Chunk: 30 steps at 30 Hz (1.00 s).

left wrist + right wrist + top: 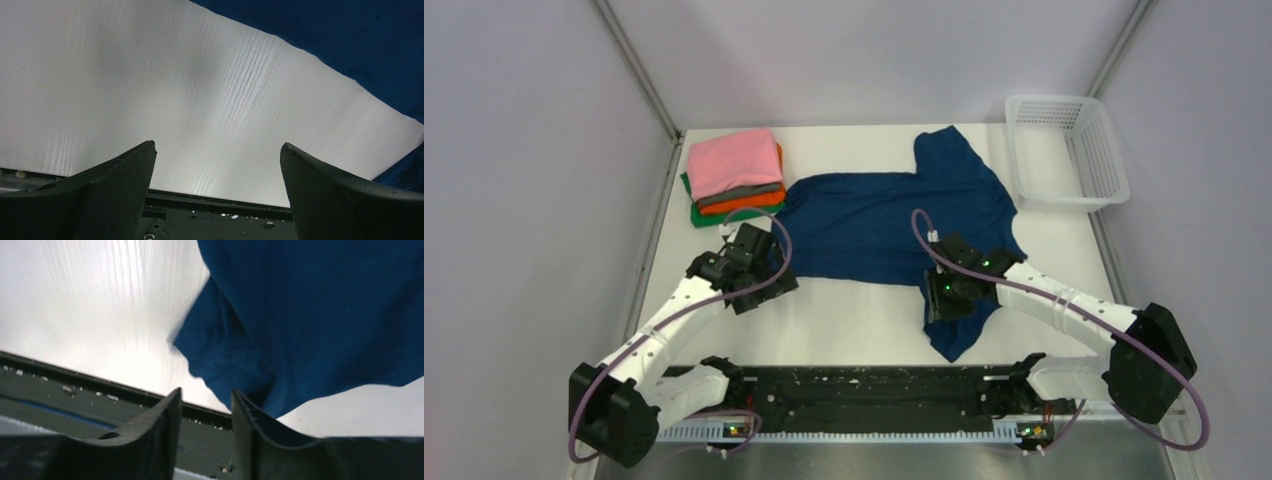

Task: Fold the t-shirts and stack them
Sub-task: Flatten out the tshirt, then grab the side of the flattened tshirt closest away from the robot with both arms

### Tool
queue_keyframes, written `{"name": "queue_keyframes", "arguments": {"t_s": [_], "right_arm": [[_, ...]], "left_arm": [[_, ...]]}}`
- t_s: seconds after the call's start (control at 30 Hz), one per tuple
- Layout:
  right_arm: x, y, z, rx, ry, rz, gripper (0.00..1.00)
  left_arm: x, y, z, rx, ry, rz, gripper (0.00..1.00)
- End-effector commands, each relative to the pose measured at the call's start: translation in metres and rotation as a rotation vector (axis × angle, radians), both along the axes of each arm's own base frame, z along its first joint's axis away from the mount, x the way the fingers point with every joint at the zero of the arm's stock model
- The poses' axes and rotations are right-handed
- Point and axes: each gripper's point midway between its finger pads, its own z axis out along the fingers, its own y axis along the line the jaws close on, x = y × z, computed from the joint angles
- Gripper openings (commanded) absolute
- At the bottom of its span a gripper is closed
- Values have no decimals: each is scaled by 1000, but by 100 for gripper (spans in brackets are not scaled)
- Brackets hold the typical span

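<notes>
A navy t-shirt (894,215) is spread flat on the desk (854,315). Folded shirts (736,175) are piled at the far left, pink on top. The left hand (217,150) is held wide over bare desk, beside the hem. The right hand (205,392) is held narrow at the near sleeve; whether cloth is pinched cannot be told.

Top: high behind the near edge, looking down and forward from far back, and the whole table (864,315) is in shot.
Left wrist: right down low and close, staring past the left gripper (217,147) at bare table.
Right wrist: equally close, looking past the right gripper (205,392) onto the navy shirt (310,315).
Shared: shirt edge, table and black rail (854,385) turn up in all three.
</notes>
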Motion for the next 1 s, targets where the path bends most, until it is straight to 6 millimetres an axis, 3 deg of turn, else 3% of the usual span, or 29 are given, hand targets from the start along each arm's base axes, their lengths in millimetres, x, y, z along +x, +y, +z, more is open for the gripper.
{"name": "queue_keyframes", "arguments": {"t_s": [0.0, 0.17, 0.27, 0.47, 0.57, 0.73, 0.87, 0.97], "right_arm": [[-41, 4, -2, 64, 156, 100, 47], [-25, 10, 23, 117, 31, 100, 71], [-20, 9, 27, 126, -2, 67, 75], [-29, -6, 21, 157, -16, -123, 76], [-38, -7, 16, 213, -8, -170, 72], [-43, 9, 20, 332, -31, -78, 66], [-46, 2, 11, 237, -30, -14, 64], [-47, 4, 1, 151, -35, 32, 64]], "left_arm": [[5, 2, 6, 7, -20, 20, 99], [4, 1, 1, 14, 6, 20, 99], [3, 7, -4, 40, 23, 42, 99], [6, 38, -25, 31, 57, 198, 99], [21, 46, -31, -47, 40, 246, 95], [51, 47, -35, -70, 32, 276, 84], [67, 58, -49, -31, 66, 351, 76], [77, 55, -58, -46, 91, 360, 72]]}}
